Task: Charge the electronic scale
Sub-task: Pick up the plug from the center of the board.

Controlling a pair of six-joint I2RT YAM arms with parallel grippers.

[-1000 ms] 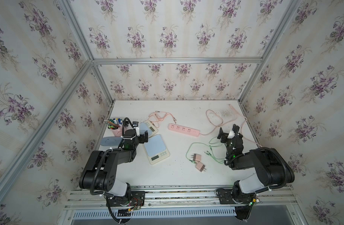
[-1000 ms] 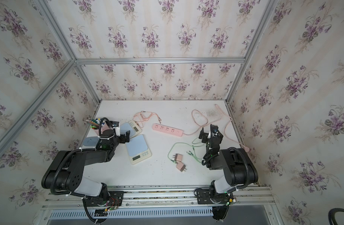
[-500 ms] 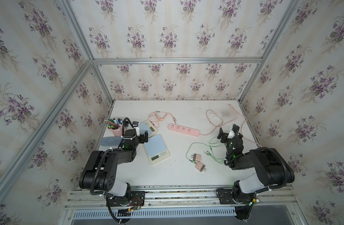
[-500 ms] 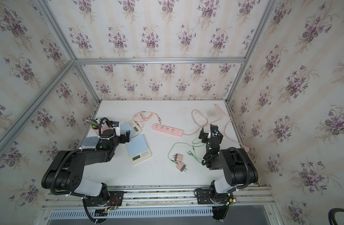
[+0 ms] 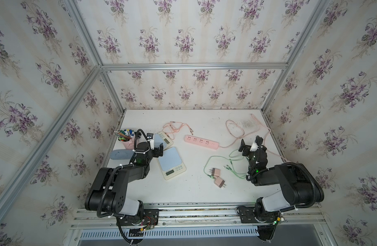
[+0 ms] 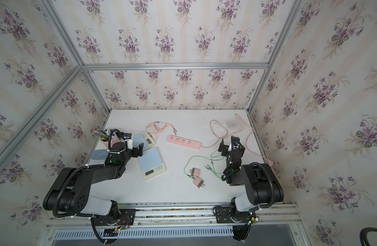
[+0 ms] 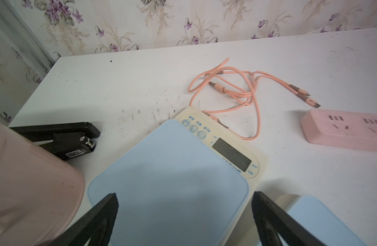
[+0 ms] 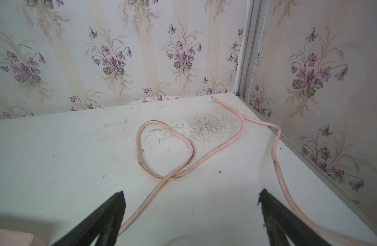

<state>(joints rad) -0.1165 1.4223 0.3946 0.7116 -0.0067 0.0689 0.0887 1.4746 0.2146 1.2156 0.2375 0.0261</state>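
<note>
The left jaws and right jaws were pictured wide open and empty. A scale (image 7: 168, 181) was framed between the left pair, and the power strip (image 5: 201, 142) beyond them was seen without any charger.

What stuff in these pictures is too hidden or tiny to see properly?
Far scale: in both top views the left pincer covers much of its blue plate.
Orange cable: in the left wrist view, unclear whether its end is plugged into that scale.
Power strip: cut off by the left wrist view's edge.
Near scale: button labels too small to read in both top views.
</note>
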